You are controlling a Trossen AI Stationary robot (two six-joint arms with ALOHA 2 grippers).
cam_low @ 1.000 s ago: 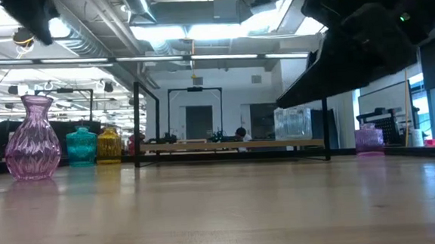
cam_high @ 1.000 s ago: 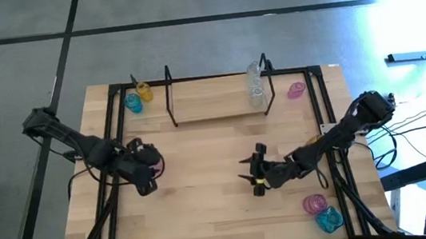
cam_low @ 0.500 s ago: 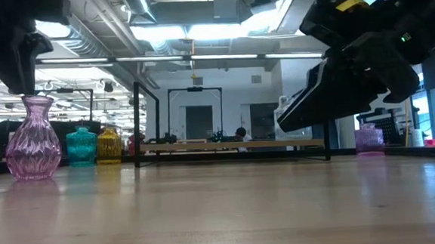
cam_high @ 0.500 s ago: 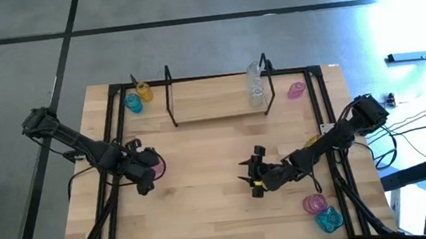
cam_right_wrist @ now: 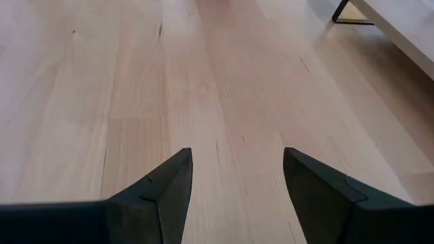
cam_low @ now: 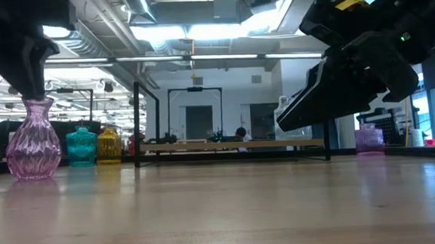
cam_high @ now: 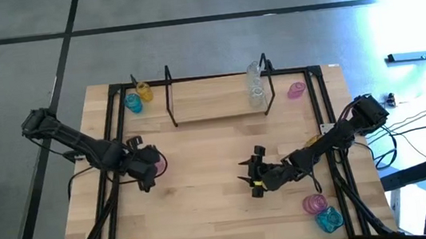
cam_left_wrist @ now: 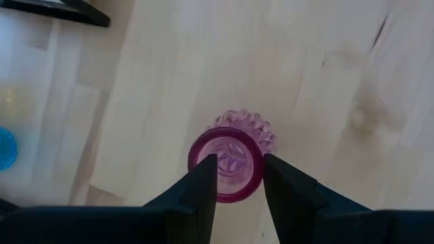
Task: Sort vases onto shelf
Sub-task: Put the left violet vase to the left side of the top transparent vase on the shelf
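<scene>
Pink vase [cam_left_wrist: 232, 163] upright on the surface [cam_high: 207, 209], near its left side, straddled at the rim by the left hand [cam_left_wrist: 237, 177] from above, fingers [cam_left_wrist: 201, 183] spread to either side, contact unclear. Right hand [cam_right_wrist: 237, 176] released, low over bare wood at mid-surface. On the shelf [cam_high: 211, 102], 2 clear vases [cam_high: 255, 84] at its right end.
</scene>
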